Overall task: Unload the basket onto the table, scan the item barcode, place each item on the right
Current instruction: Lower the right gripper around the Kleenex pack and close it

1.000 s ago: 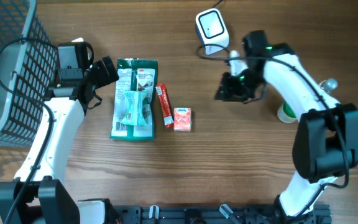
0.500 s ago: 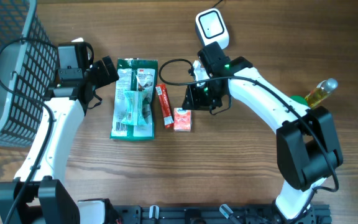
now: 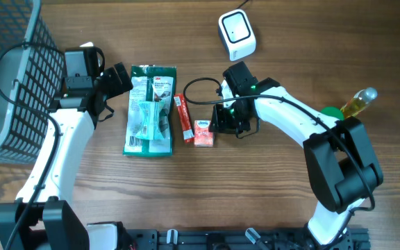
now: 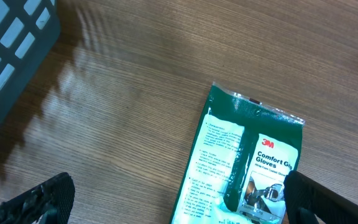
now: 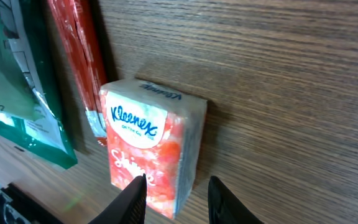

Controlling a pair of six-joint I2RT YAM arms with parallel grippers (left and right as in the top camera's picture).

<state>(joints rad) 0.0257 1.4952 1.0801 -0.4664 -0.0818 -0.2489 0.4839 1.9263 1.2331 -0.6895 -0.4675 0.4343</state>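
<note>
the right hand (image 3: pixel 222 119) hovered just beside the tissue pack (image 3: pixel 203 132), which lay flat on the wooden surface (image 3: pixel 269 187) a little to that hand's left and slightly nearer the robot's base. in the right wrist view the 2 fingers (image 5: pixel 134 198) stood apart over the pack's near end, released and grasping nothing. the pack's long axis ran roughly in line with the fingers, so its narrow width faced the gap, though that gap looked a bit tight for it. the left hand (image 3: pixel 120 80) was spread wide and empty, well apart beyond the green glove packet (image 3: pixel 150 110), so the right arm was clearly the nearer one. the pack was a small soft block in orange-red wrap, its white kleenex label facing up, touching or almost touching the red stick packet (image 3: pixel 184 118). no barcode showed on that top face. the white scanner (image 3: pixel 237 33) sat farther back on the surface, so i judged a lift and turn toward it would be needed.
</note>
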